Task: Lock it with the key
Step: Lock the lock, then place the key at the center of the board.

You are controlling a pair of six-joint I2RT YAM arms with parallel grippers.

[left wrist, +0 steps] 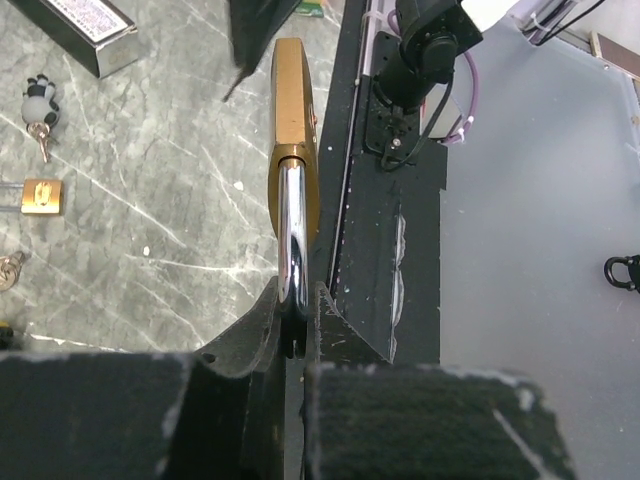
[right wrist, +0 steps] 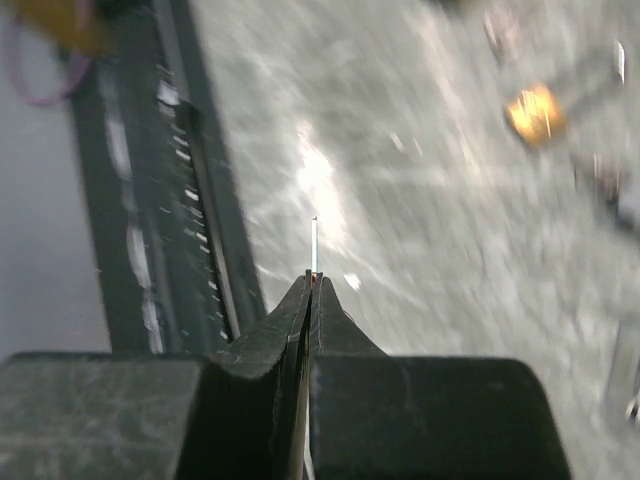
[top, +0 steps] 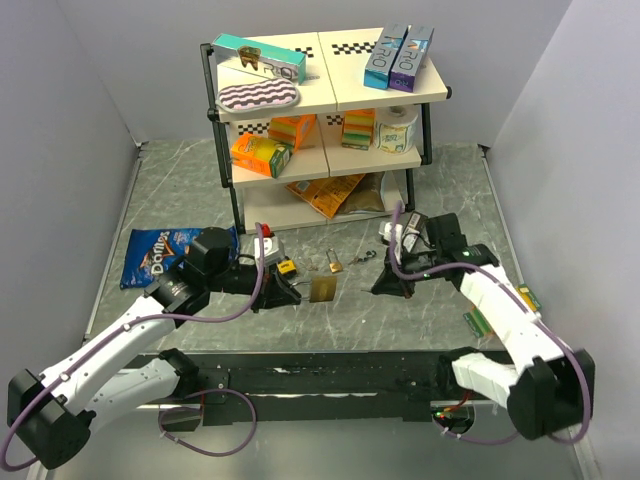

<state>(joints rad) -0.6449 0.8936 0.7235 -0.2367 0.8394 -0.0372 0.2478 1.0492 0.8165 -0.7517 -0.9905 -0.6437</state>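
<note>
1. At back centre of the tabletop (top: 180, 190): shelf unit (top: 335, 72).
2. Front-left of the shelf unit: snack bag (top: 160, 255), flat on the tabletop.
3. Before the shelf unit, mid-tabletop: small padlock (top: 334, 263), with the key bunch (top: 365, 257) just right of it.
4. In the left claw (top: 300, 292): large padlock (top: 322, 289), nearer than the small padlock.
5. Right of the large padlock, apart from it: right claw (top: 385, 285), pinching a key (right wrist: 314, 245).

1. The top view was bright and evenly lit from above, sharp, with soft shadows beneath the shelf (top: 335, 80) boards.
2. The left wrist view was crisp on the padlock (left wrist: 293, 110); glare streaked its steel shackle, and the near jaws were dark.
3. The right wrist view was motion-blurred: the table (right wrist: 420, 230) smeared, with a white glare patch beside the key (right wrist: 314, 245).
</note>
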